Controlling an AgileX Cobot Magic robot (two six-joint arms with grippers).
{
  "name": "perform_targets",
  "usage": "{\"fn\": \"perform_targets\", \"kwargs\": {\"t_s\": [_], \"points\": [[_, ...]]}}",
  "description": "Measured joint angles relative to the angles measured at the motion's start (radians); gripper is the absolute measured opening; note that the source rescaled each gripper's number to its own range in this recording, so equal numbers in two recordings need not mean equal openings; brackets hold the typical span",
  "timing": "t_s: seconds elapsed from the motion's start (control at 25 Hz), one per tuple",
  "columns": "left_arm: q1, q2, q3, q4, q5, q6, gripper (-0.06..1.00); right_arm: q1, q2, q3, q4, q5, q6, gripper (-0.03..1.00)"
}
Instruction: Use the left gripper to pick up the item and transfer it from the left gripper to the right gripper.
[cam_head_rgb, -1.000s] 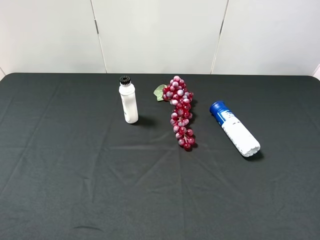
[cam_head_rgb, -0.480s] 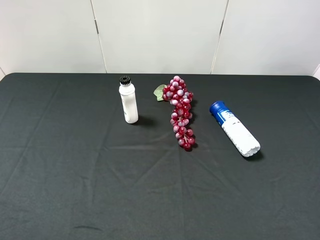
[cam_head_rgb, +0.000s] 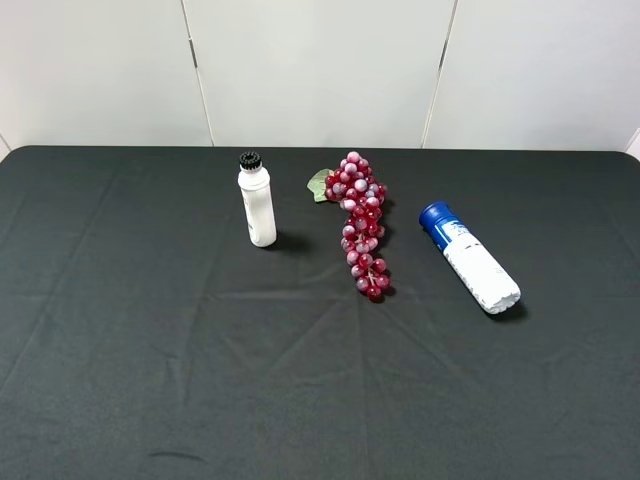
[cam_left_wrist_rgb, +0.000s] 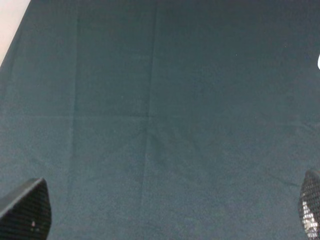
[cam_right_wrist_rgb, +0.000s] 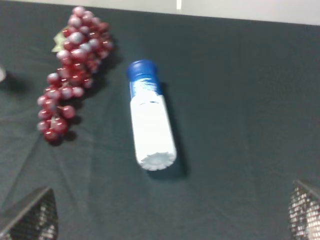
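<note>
- On the dark tablecloth (cam_head_rgb: 150, 350), the spray can (cam_head_rgb: 470, 257) lies flat; grapes (cam_head_rgb: 362, 222) between it and the upright white bottle (cam_head_rgb: 257, 203).
- Left gripper (cam_left_wrist_rgb: 165, 212), right gripper (cam_right_wrist_rgb: 172, 215): jaws wide, apparently empty.

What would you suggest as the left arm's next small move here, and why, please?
Probably swing the left pincer across toward the spray can. The can lies on its side on the black tablecloth, right of the red grapes, untouched. The left wrist view shows only bare cloth between wide-open jaws, so that arm is not yet near it.
</note>
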Motion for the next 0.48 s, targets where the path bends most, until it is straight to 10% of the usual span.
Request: {"fn": "perform_targets", "kwargs": {"t_s": [0.48], "points": [[0.0,0.0,0.0,0.0,0.0,0.0,1.0,-0.193,-0.028,0.001,0.0,-0.002,0.0,1.0]]}}
